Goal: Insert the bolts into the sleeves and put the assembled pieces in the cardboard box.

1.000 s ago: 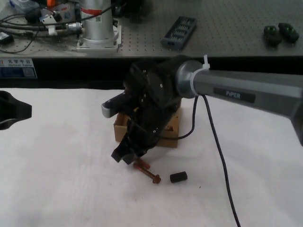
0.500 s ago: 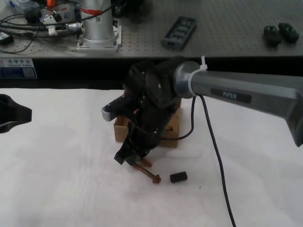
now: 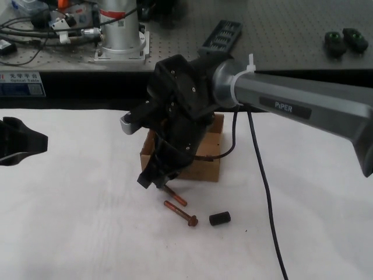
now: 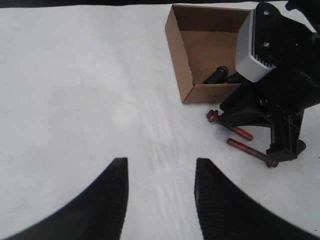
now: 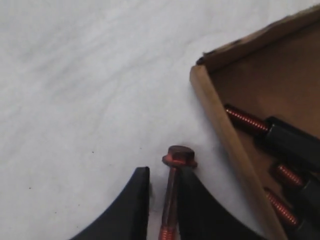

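Right hand (image 5: 164, 172) nose-down beside cardboard box (image 5: 220, 115), bolt (image 5: 172, 192) below fingers (image 5: 132, 210)

A lightly creased white cloth (image 3: 70, 233) lay spread across the foreground. Behind it ran a grey metal board (image 3: 280, 52) dotted with rows of small holes. On that board stood a silver cylinder (image 3: 119, 23) on a pale base plate (image 3: 125, 51), with a tangle of cables (image 3: 29, 26) just beside it. A dark ribbed rack (image 3: 224, 32) lay further along the board. Two dark knobs (image 3: 347, 41) with green spots sat close together near its far end. A blue and white label (image 3: 22, 83) was fixed to the board's front edge.
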